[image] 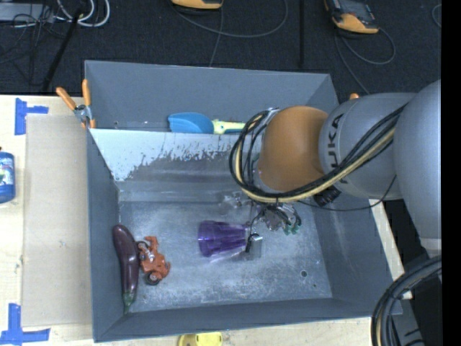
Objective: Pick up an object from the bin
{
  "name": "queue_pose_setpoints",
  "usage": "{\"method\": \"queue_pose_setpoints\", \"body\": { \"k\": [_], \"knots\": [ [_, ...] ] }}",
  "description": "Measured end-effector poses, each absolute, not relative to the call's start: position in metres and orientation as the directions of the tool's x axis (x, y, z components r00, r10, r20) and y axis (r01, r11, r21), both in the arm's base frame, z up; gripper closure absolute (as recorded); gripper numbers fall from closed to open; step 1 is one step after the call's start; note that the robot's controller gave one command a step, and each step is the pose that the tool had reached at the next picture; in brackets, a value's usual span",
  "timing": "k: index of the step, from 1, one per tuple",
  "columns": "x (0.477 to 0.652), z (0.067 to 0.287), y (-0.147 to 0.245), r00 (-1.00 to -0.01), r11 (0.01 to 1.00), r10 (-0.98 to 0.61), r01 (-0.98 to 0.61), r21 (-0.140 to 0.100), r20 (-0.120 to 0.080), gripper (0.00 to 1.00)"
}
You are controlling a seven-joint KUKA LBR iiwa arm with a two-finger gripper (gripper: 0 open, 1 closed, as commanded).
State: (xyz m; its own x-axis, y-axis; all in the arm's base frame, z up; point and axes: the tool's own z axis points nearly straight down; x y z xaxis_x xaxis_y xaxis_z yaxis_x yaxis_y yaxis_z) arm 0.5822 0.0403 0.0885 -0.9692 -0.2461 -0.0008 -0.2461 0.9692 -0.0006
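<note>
A purple translucent cup (220,238) lies on its side in the middle of the bin floor. My gripper (253,242) hangs just to its right, under the orange cover, with a fingertip at the cup's right end. An orange-brown toy figure (153,259) lies at the lower left, next to a dark purple eggplant (127,260).
A blue scoop with a pale yellow handle (196,124) rests on the bin's back wall. The arm and its cables cover the right part of the bin.
</note>
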Motion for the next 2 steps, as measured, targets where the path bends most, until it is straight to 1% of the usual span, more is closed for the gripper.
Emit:
{"method": "queue_pose_setpoints", "body": {
  "k": [1,2],
  "knots": [
    [0.5544,0.0692,0.0549,-0.987,0.987,-0.158,-0.158,0.001,0.002,1.00],
    [0.5544,0.0692,0.0550,-0.987,0.987,-0.158,-0.158,0.000,0.002,1.00]
  ]
}}
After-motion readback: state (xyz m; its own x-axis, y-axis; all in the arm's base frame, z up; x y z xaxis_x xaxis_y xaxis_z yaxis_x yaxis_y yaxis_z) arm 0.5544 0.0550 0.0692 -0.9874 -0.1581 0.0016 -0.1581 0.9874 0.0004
